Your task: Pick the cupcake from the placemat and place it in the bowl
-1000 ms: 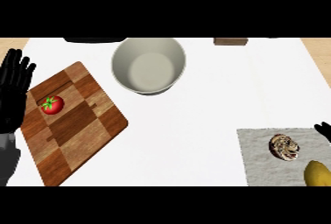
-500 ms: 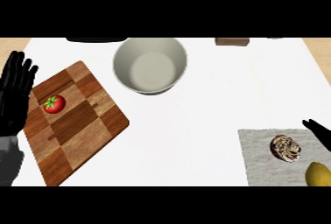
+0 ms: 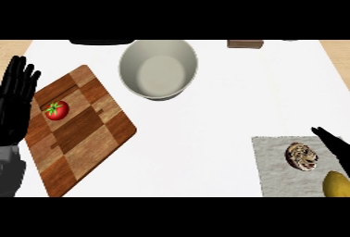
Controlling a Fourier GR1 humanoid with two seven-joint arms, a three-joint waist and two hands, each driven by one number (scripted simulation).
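Our right robot hand (image 3: 333, 144), fingers straight and holding nothing, sits just right of the cupcake (image 3: 301, 156) on the placemat (image 3: 273, 166). The cupcake looks light, soft, crushable; we'd grip its sides. The bowl (image 3: 159, 69) stands well apart.

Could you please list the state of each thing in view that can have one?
cupcake: on the placemat, not held
bowl: upright, empty
tomato: resting on the cutting board
yellow fruit: on the placemat, partly cut off by the view's edge
left robot hand: open, resting at the left edge
right robot hand: open, beside the cupcake
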